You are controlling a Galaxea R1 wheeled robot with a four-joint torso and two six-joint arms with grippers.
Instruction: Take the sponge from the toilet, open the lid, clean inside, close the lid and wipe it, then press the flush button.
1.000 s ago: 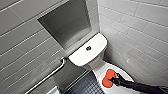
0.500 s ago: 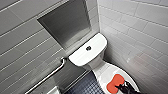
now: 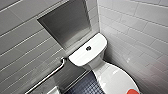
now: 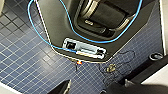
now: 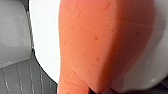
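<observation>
The chief danger, as I judge it, is the small orange-red soft sponge (image 3: 132, 91) slipping away. It lies against the near end of the smooth white oval toilet lid (image 3: 112, 80), which is closed, glossy and curved. A sideways stroke with too little pressure could send it over the rim onto the dark blue mosaic floor (image 4: 22, 62). The right gripper is clenched on the sponge. A 2nd risk is the white tiled wall (image 3: 140, 37) just right of the glossy white ceramic toilet (image 3: 80, 56), since a wide sweep could knock the right arm against it. A 3rd is the thin blue cable (image 4: 105, 42) looping over the robot's dark base (image 4: 57, 25) near the left wrist, which could snag if that arm swings. The small dark round flush button (image 3: 88, 48) sits at the far end, on the cistern top, well apart from the sponge. The right arm is low at the near end of the toilet, its wrist close against the sponge with the lid behind. The left arm hangs beside the base, wrist facing the floor; I cannot tell whether the left gripper (image 4: 96, 90) is released or clenched.
</observation>
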